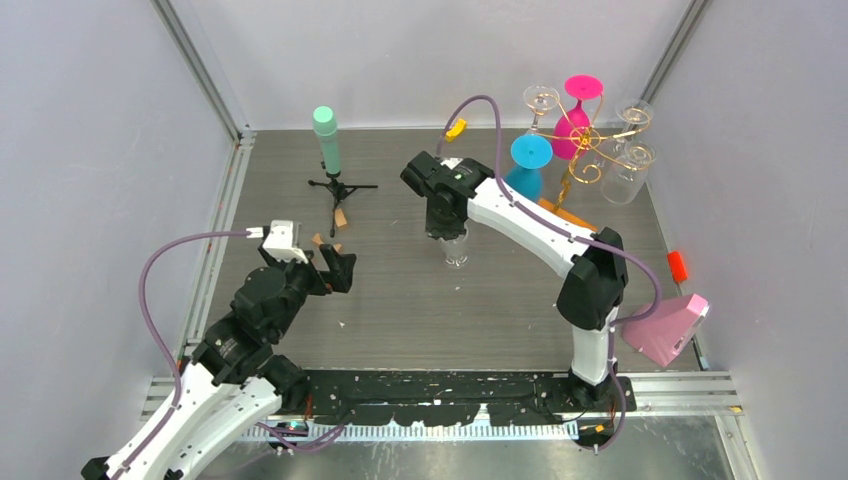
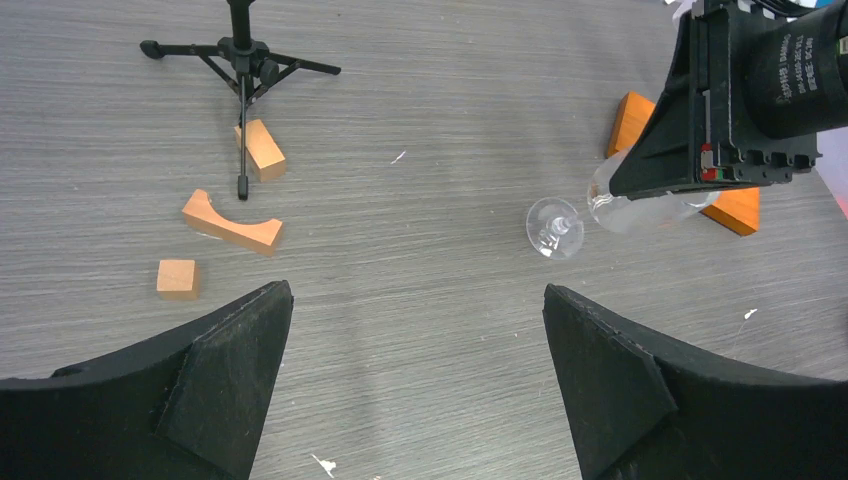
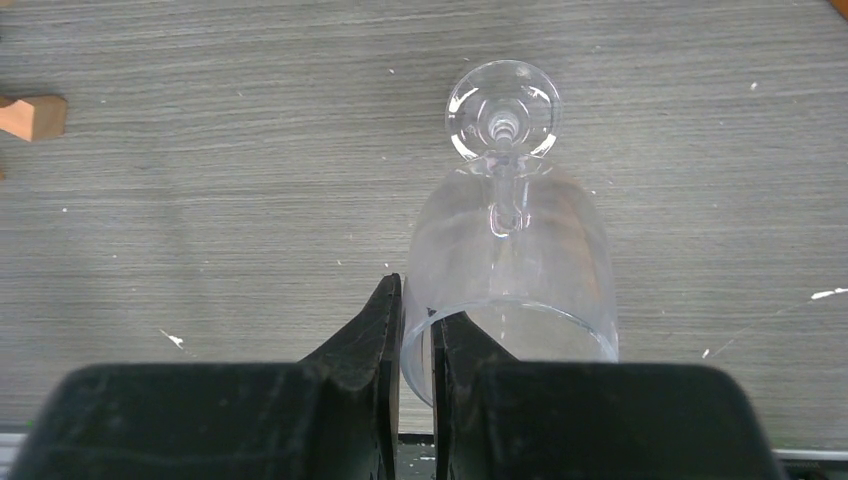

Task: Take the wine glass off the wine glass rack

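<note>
My right gripper (image 1: 447,228) is shut on the rim of a clear wine glass (image 3: 510,250), one finger inside the bowl and one outside. The glass stands foot-down (image 1: 456,252) at the table's middle, away from the rack; it also shows in the left wrist view (image 2: 590,215). The gold wire wine glass rack (image 1: 585,140) stands at the back right on its orange-brown wooden base (image 1: 572,215), with a pink glass (image 1: 578,110), a blue glass (image 1: 527,165) and clear glasses (image 1: 630,165) hanging on it. My left gripper (image 1: 335,262) is open and empty, near the left.
A black tripod with a mint-green cylinder (image 1: 328,140) stands at the back left. Small wooden blocks (image 2: 232,222) lie near it. A pink object (image 1: 668,328) and a red piece (image 1: 677,265) sit at the right edge.
</note>
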